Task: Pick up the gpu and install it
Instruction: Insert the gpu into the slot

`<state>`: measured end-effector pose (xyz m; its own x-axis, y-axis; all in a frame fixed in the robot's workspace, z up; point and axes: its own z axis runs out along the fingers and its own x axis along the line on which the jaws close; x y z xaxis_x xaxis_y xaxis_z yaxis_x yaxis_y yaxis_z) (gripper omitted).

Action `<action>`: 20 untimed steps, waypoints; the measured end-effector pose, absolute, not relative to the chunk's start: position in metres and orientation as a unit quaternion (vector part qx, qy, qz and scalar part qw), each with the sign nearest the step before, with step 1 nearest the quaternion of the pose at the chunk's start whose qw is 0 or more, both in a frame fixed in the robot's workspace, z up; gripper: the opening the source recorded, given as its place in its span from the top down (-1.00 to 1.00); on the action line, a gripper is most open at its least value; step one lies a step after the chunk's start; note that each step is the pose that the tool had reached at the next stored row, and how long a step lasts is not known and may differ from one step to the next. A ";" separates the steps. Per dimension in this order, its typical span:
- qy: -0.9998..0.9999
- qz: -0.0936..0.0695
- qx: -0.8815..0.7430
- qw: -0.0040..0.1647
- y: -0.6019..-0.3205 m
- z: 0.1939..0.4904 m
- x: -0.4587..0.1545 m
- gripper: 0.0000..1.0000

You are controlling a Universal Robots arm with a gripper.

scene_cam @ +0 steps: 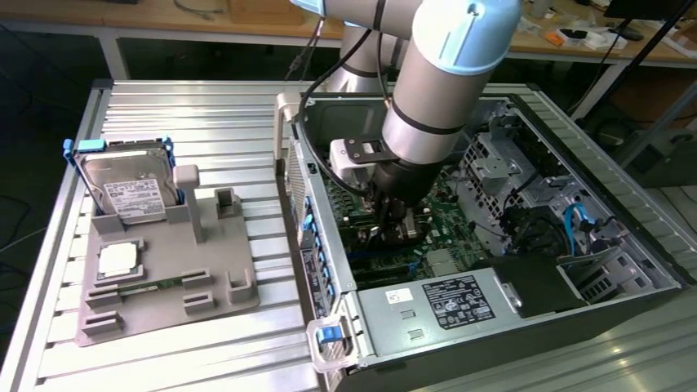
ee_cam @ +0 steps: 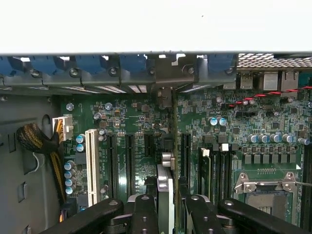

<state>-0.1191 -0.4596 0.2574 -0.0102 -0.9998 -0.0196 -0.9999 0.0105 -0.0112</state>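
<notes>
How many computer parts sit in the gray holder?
3: the hard drive standing at the far end, a silver square chip in the middle, a green memory stick nearest us. Others might be hidden.

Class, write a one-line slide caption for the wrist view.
The gripper holds the gpu edge-on between its fingers, over the slots of the green motherboard.

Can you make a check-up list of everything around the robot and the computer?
Surface: ribbed metal table carrying an open computer case and a grey holder.
Job's things: gpu held edge-on over the motherboard slots.
Clutter: hard drive and green memory stick in the holder.
Gripper: gripper shut on the gpu, inside the case.
Cables: yellow-black bundle beside the motherboard; blue cable in the case.
Surroundings: wooden bench behind.
</notes>
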 end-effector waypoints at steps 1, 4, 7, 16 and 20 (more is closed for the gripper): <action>0.711 0.003 -0.703 0.011 -0.460 0.257 -0.119 0.46; 0.711 0.003 -0.703 0.011 -0.460 0.255 -0.119 0.46; 0.711 0.003 -0.703 0.011 -0.460 0.253 -0.119 0.46; 0.711 0.003 -0.703 0.011 -0.460 0.249 -0.119 0.46; 0.711 0.003 -0.703 0.010 -0.460 0.245 -0.120 0.46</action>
